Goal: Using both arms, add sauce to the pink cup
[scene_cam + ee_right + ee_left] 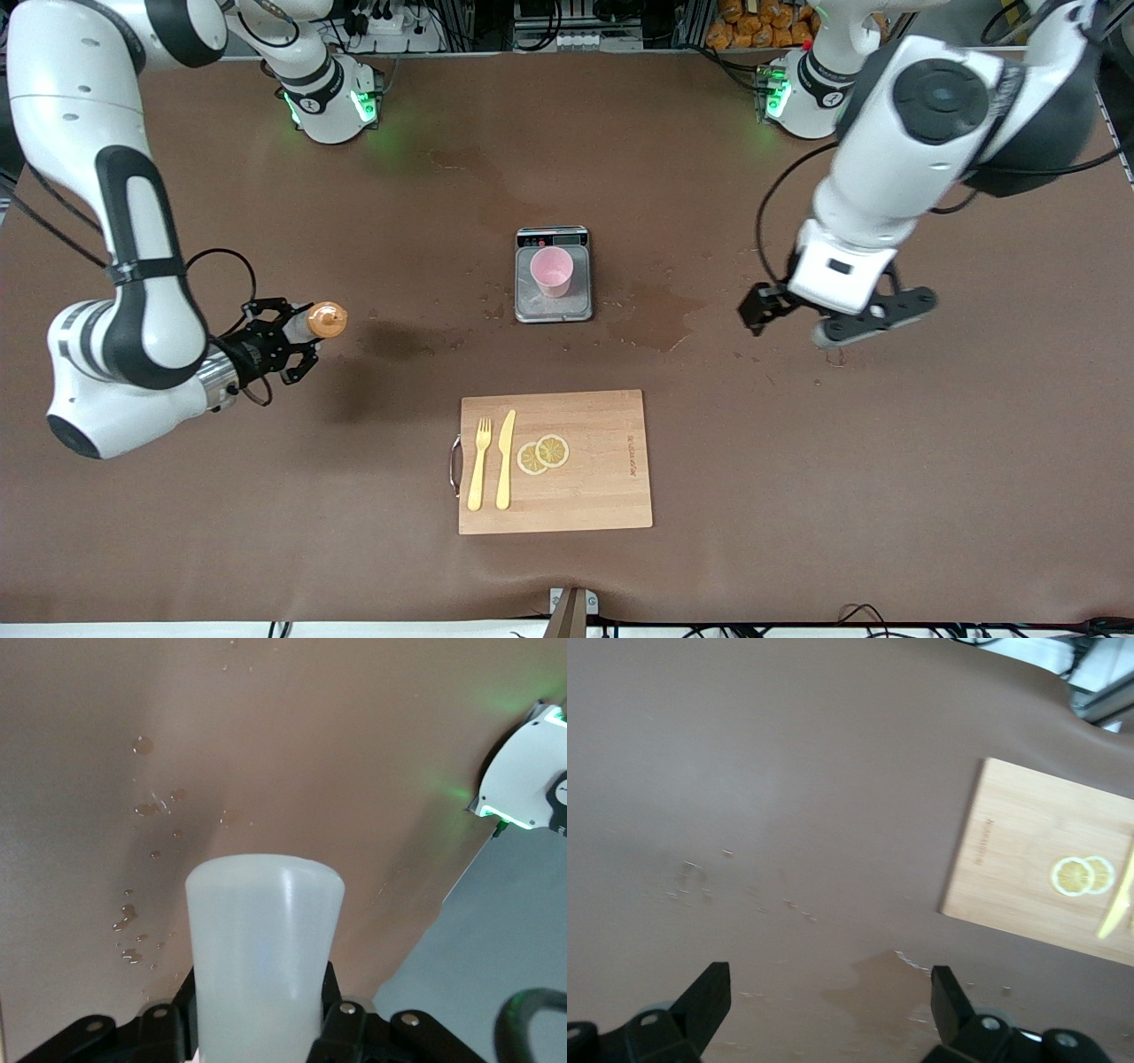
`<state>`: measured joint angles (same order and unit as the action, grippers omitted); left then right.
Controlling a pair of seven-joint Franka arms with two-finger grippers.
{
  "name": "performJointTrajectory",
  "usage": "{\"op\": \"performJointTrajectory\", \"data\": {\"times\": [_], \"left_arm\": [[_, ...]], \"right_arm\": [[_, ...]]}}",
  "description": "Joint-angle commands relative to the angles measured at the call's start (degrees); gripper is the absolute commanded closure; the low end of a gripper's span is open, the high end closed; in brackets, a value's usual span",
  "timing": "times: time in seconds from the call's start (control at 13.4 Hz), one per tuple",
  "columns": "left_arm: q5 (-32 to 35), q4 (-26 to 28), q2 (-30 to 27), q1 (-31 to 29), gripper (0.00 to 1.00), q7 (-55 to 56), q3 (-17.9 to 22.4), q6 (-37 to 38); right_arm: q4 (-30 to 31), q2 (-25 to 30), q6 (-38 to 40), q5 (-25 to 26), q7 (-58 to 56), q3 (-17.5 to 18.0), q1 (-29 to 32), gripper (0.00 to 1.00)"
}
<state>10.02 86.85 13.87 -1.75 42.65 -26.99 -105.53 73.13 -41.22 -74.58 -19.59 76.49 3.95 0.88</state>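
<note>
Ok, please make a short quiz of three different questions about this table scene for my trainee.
1. True or false: the pink cup stands on the cutting board.
2. Which claw holds the sauce? A) left claw B) right claw
3. Fill in: beside the knife lies a yellow ____.

Key: 1 false, it stands on the scale. 2 B; the left claw is open and empty. 3 fork.

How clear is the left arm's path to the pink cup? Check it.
Probably clear. The left end effector hangs open and empty over bare table toward its own end, and nothing stands between it and the pink cup on the scale. The right end effector holds the sauce well away.
</note>
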Motion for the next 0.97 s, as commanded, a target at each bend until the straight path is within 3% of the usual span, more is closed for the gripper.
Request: {"op": "performJointTrajectory", "data": {"times": [0.0, 0.22, 0.75, 0.9], "left_arm": [[-0.52, -3.26, -0.42, -4.91, 0.00, -9.13, -0.60, 5.85], [-2.28, -3.87, -1.30, -11.33, 0.00, -19.15, -0.87, 8.23], [-4.29, -4.41, -6.12, -15.65, 0.00, -25.95, -0.61, 14.82], [-5.70, -4.41, -6.66, -17.05, 0.00, -29.71, -0.78, 16.22]], "right_arm": [[0.61, 3.51, 0.93, 1.83, 6.28, -0.26, -3.24, 0.47], [0.61, 3.52, 0.93, 1.66, 14.01, -0.17, -7.37, 0.47], [-0.10, 3.52, 0.93, 2.01, 25.88, -0.43, -15.90, 0.47], [-0.10, 3.43, 0.84, 4.89, 28.96, -0.52, -19.32, 0.47]]}}
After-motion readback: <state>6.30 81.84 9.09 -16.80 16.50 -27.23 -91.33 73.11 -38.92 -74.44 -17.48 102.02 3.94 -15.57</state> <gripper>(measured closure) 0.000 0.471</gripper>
